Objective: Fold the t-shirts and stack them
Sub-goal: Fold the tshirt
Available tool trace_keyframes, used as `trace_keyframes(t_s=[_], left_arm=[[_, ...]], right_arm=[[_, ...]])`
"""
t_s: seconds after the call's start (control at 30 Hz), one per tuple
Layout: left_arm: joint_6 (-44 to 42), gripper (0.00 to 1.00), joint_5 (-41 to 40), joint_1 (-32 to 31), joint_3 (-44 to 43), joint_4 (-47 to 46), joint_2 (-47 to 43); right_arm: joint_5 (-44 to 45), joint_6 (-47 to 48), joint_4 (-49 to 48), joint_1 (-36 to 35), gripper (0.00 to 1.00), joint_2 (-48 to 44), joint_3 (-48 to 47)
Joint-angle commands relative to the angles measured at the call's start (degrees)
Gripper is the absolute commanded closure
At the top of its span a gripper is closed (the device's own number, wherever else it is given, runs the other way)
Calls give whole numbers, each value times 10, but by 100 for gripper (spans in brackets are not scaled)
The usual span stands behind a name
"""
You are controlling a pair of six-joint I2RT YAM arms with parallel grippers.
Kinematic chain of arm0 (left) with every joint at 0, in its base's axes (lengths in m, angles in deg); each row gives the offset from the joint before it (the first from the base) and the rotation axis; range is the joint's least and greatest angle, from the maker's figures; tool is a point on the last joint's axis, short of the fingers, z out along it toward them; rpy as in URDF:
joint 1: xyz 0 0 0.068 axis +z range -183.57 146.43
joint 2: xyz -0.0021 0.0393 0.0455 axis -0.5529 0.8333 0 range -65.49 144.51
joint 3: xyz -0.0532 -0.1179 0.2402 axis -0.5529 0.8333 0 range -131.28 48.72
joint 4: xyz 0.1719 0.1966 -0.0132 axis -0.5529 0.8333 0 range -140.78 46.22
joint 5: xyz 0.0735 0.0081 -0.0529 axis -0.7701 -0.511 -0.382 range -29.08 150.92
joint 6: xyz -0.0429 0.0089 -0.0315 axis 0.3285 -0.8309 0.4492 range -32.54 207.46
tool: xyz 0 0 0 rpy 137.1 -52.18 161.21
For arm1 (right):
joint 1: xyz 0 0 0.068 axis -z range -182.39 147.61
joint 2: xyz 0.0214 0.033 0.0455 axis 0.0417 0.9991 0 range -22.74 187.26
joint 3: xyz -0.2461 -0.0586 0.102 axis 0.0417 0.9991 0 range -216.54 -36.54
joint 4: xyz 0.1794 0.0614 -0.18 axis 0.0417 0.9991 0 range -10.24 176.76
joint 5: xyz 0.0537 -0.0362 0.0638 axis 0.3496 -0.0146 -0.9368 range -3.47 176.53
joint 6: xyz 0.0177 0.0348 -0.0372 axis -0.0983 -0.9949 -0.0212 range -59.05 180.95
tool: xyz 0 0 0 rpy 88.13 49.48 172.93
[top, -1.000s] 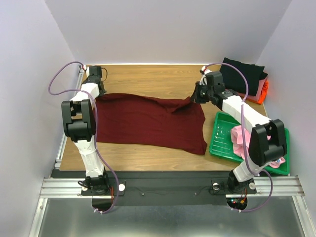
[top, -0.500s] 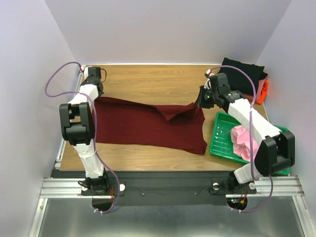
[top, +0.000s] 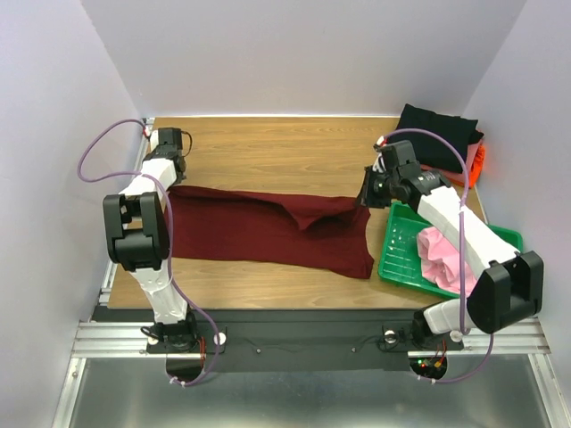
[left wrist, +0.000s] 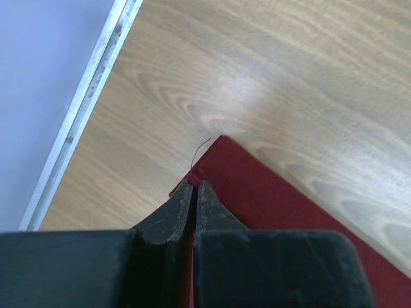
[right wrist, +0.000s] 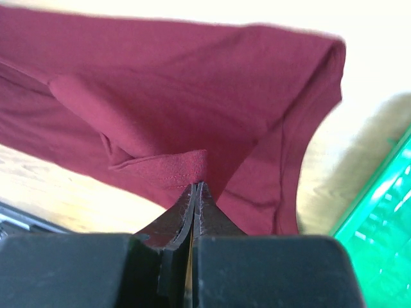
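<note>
Top external view: we see the maroon t-shirt [top: 259, 227] pinched twice — left gripper [left wrist: 194, 187] on its far-left corner, right gripper [right wrist: 195, 187] on a raised fold near the green tray [top: 390, 242].

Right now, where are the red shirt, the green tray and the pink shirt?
red shirt [top: 259, 234]: top view, middle of the cloth.
green tray [top: 398, 252]: top view, bare left part.
pink shirt [top: 442, 255]: top view, middle of the bundle.
</note>
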Motion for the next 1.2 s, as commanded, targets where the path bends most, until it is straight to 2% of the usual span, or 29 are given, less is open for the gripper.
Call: trace_keyframes(t_s=[0.0,0.13,0.17,0.2,0.23,0.27,0.3,0.33,0.37,0.4,0.5,0.6,0.7,0.8,0.9,1.03,1.17], left_arm=[[13,100,-30,4,22,18,-51],[29,100,-46,3,63,26,-79],[30,96,-51,4,69,28,-81],[39,88,-53,5,71,34,-82],[46,52,-57,5,73,51,-83],[51,42,-63,6,77,60,-86],[57,31,-67,5,80,70,-91],[68,6,-72,6,84,84,-99],[73,2,-82,6,91,87,-120],[75,2,-84,6,95,89,-132],[80,1,-76,6,90,81,-165],[86,2,-36,-3,59,60,-152],[87,1,6,-33,8,59,-103],[96,1,55,-70,-26,58,-62],[107,2,107,-83,-33,47,-24],[109,2,169,-92,-13,33,-8],[112,2,196,-99,9,27,-2]], right_arm=[[1,-9,35,-10,100,-31,19],[-2,-17,52,-18,100,-53,44],[-5,-20,58,-20,100,-59,51],[-3,-20,63,-23,99,-66,62],[0,-20,71,-28,98,-68,68],[3,-18,92,-30,94,-70,70],[8,-17,103,-31,79,-74,73],[21,-18,112,-32,66,-81,78],[37,-18,127,-32,51,-87,78],[38,-17,130,-32,45,-92,77],[82,-8,129,-32,39,-96,58],[101,-8,105,-32,39,-61,40],[125,-23,50,-32,40,-30,34],[165,-33,-3,-31,41,13,29],[182,-46,-44,-32,47,68,25],[190,-52,-72,-30,52,124,18],[200,-56,-77,-30,56,159,18]])
